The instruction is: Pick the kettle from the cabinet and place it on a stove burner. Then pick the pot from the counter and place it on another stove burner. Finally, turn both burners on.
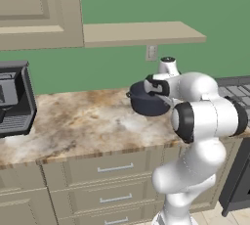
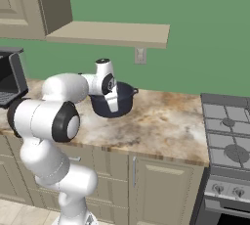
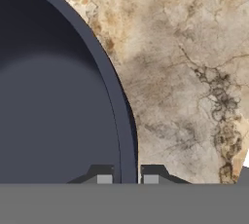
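The dark navy pot (image 1: 144, 102) is over the marbled counter (image 1: 83, 121), below the cabinet's open shelf (image 1: 141, 33). My gripper (image 3: 127, 179) is shut on the pot's rim (image 3: 124, 121), one fingertip inside the wall and one outside. From the right the pot (image 2: 119, 102) sits partly behind my hand, with the gripper (image 2: 113, 102) at its near rim. I cannot tell whether the pot rests on the stone or hangs just above it. Stove burners (image 2: 229, 121) lie to the right under grey grates. The kettle is out of view.
A black appliance (image 1: 14, 97) stands on the counter at the far left. A wall outlet (image 1: 151, 52) is under the shelf. Beige drawers with metal handles (image 1: 114, 168) run below the counter. The range (image 1: 237, 92) adjoins the counter's right end.
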Tool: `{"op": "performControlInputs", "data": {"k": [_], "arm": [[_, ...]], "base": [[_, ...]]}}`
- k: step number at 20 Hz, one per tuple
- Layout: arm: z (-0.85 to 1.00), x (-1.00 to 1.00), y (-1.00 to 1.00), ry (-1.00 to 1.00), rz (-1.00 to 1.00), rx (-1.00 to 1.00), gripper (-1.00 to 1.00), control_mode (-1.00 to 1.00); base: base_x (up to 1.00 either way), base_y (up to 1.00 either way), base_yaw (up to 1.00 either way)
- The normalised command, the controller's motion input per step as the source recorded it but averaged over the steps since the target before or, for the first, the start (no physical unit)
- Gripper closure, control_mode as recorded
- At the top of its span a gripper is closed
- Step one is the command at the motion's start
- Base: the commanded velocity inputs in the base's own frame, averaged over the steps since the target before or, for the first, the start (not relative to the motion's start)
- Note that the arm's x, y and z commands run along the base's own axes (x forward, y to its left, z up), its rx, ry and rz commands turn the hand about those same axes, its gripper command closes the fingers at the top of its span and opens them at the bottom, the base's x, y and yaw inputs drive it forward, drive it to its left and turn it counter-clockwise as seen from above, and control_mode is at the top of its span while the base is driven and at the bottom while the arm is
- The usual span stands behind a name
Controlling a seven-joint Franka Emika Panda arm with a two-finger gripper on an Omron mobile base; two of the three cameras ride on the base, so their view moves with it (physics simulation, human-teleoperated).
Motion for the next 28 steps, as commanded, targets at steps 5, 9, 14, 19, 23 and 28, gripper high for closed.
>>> {"op": "performControlInputs", "data": {"k": [5, 9, 14, 19, 23, 28], "arm": [[0.34, -0.44, -0.14, -0.03, -0.06, 0.00, 1.00, -1.00], [0.27, -0.45, -0.12, -0.01, -0.12, 0.00, 1.00, -1.00], [0.30, -0.40, -0.07, -0.01, -0.15, 0.00, 1.00, -1.00], [0.36, -0.35, -0.16, -0.01, -0.13, 0.00, 1.00, -1.00], [0.32, -0.29, -0.37, 0.00, -0.03, 0.00, 1.00, -1.00], [0.15, -0.27, -0.29, 0.00, 0.03, 0.00, 1.00, -1.00]], "base": [[0.00, 0.00, 0.00], [0.00, 0.00, 0.00], [0.00, 0.00, 0.00], [0.00, 0.00, 0.00], [0.00, 0.00, 0.00], [0.00, 0.00, 0.00]]}}
